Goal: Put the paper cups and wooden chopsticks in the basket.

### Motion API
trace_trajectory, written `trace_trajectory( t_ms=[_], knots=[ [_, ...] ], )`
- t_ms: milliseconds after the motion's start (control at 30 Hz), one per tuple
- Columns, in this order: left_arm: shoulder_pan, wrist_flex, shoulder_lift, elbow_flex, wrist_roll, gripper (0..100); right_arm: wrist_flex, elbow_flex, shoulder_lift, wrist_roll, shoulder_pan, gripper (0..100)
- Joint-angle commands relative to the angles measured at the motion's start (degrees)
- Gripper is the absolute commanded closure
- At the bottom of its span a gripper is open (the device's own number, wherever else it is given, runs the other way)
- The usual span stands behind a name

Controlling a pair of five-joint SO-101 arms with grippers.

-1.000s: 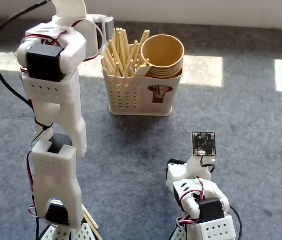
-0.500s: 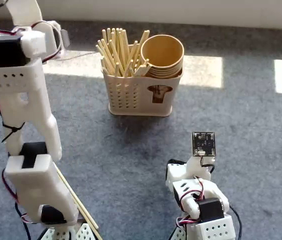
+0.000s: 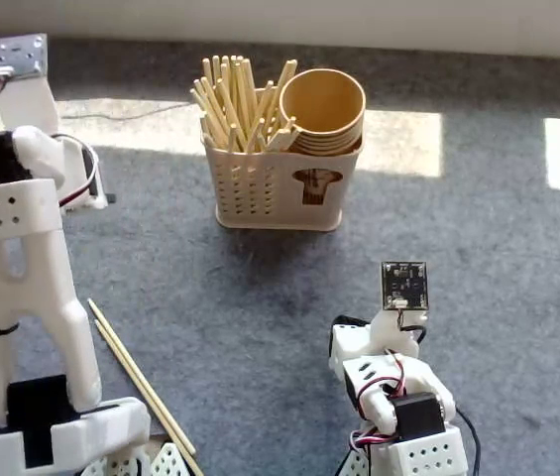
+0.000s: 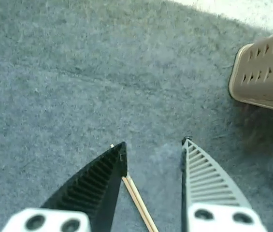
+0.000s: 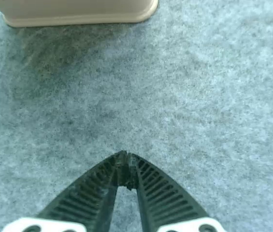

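A cream slotted basket (image 3: 280, 193) stands upright on the grey carpet, holding several wooden chopsticks (image 3: 238, 104) and stacked paper cups (image 3: 322, 107). A loose pair of chopsticks (image 3: 141, 382) lies on the carpet by the left arm's base, also seen as chopsticks (image 4: 137, 200) under my left gripper (image 4: 153, 151). That gripper is open and empty above them, with the basket's corner (image 4: 262, 72) farther off. My right gripper (image 5: 125, 163) is shut with nothing in it, low over bare carpet in front of the basket's base (image 5: 78, 12).
The left arm (image 3: 22, 258) rises tall at the left side of the high view. The right arm (image 3: 393, 387) sits folded at the lower middle. Sunlit patches lie on the carpet behind and to the right of the basket.
The left arm has swung away from the basket to the left and pulled back toward its base, uncovering the loose pair of chopsticks on the carpet. The right arm has not moved.
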Motion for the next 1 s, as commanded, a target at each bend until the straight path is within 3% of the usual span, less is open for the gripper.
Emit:
trace_trajectory(
  t_ms=[0,267,567,967],
  knots=[
    [-2.86,-0.18,-3.12,6.02,-0.53,81,0.31,6.37,-1.10,-0.53,0.66,99.2],
    [-7.60,-0.18,-3.30,16.31,-0.53,81,0.31,6.37,-1.10,-0.53,0.66,99.2],
    [-8.40,-0.18,-3.56,25.89,-3.96,81,0.31,6.37,-1.10,-0.53,0.66,99.2],
    [-12.00,-9.23,-23.25,44.97,-4.13,81,0.31,6.37,-1.10,-0.53,0.66,99.2]
  ],
)
